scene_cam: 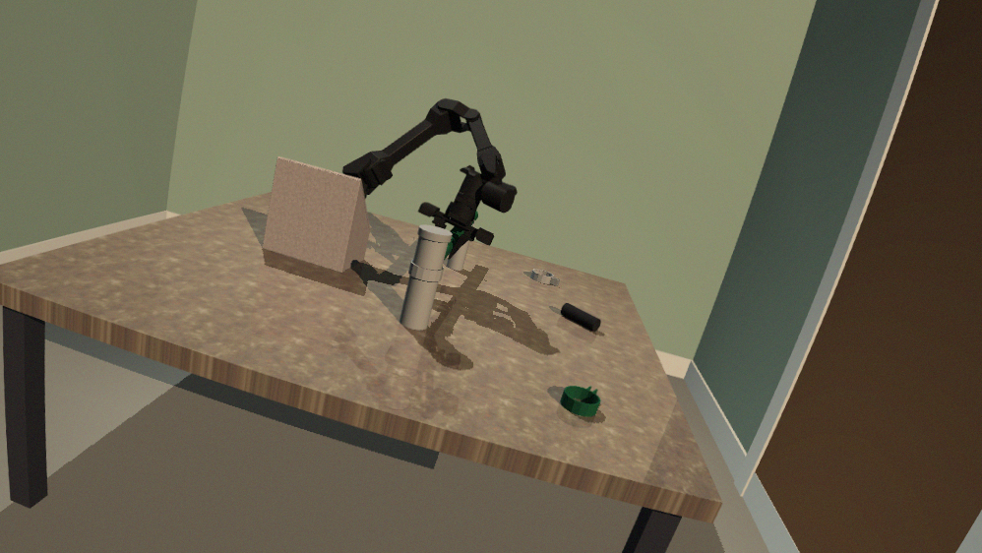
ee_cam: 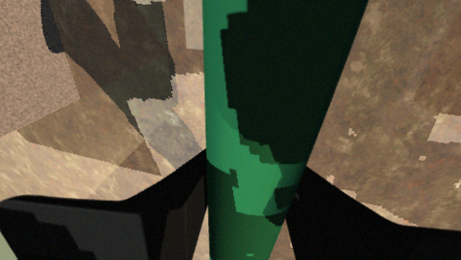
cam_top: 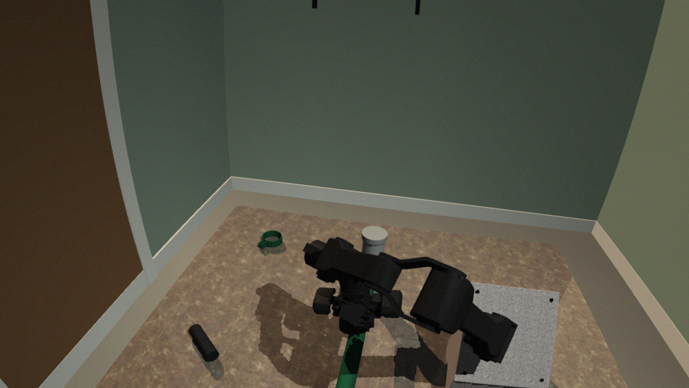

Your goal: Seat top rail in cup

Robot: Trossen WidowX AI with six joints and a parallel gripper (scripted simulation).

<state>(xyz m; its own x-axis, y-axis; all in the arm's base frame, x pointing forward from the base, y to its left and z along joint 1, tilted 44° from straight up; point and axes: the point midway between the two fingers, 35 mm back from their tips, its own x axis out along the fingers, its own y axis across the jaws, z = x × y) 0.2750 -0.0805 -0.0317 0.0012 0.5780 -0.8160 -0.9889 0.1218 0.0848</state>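
Note:
The green rail (cam_top: 348, 369) (ee_cam: 260, 149) runs between the fingers of my gripper (cam_top: 356, 311) (scene_cam: 452, 248) (ee_cam: 247, 156), which is shut on it. The big post (cam_top: 373, 248) (scene_cam: 416, 305) stands upright with its pale cap (cam_top: 374, 233) (scene_cam: 434, 232). The brace band (scene_cam: 426, 271) sits around the post, clearly below the cap. In the exterior view my gripper is just behind the post's upper part. The rail-end cup and the rail's cut end are hidden, so I cannot tell whether they touch. A shorter post (scene_cam: 457, 259) stands behind; its loop cap is hidden by the arm.
A green ring clamp (cam_top: 272, 241) (scene_cam: 580, 402) and a black cylinder (cam_top: 204, 343) (scene_cam: 581, 317) lie to one side. A small grey clamp (scene_cam: 544, 276) lies farther back. A pinkish wedge-shaped block (scene_cam: 312, 215) stands near the arm base, with a speckled grey face on the arm's side.

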